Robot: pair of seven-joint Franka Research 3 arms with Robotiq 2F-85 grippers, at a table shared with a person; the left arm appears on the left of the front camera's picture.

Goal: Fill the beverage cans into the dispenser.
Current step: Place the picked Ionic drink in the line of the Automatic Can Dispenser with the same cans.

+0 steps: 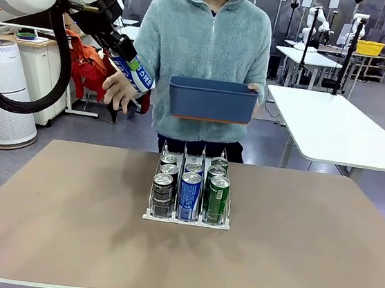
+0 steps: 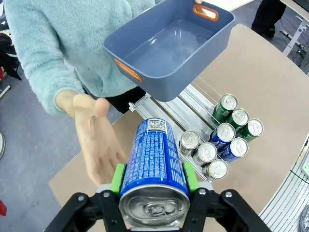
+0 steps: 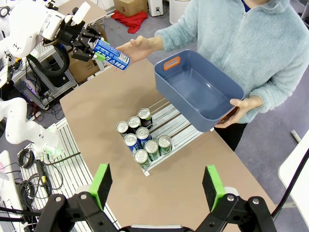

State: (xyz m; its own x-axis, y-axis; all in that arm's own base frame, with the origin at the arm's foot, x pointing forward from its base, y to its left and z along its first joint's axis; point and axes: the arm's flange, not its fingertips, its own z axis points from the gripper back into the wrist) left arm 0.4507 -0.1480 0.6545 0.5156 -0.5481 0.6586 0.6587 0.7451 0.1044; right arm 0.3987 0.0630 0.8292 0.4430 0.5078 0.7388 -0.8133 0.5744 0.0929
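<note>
At the far left of the scene, above and beyond the bench edge, the left tool [image 1: 122, 58] is shown clamped on a slim blue-and-white aluminium beverage can [image 1: 135, 72], its green pads [image 2: 117, 178] pressed against opposite sides of the can body near the silver top. The can is held tilted, its long axis running from the tool down and toward the middle of the scene, bottom end leading. A person's open hand [image 1: 118, 91] is seen just beside the can, at its far side; whether the two touch cannot be told. The person's other hand [image 3: 244, 105] holds a dark blue rectangular plastic bin [image 1: 213, 99] up over the far edge of the bench.

On the tan bench [image 1: 60, 205], near its middle, the low clear-plastic dispenser with wire dividers and a white base [image 1: 186, 219] is placed, lanes running near to far. Black cans [image 1: 162, 194] occupy the left lane, blue cans [image 1: 189, 196] the middle, green cans [image 1: 217, 199] the right, three to each outer lane and two to the middle, all upright and crowded toward the near end; the far stretch of each lane is bare.

From the held can, the dispenser lies to the right, nearer and lower. The left arm is judged the nearer to the work. Uprighting of the can would be required before it is lowered into the far part of the middle lane.

The right tool [image 3: 157, 183] is shown with jaws wide apart and nothing between them, high over the near right of the bench.
</note>
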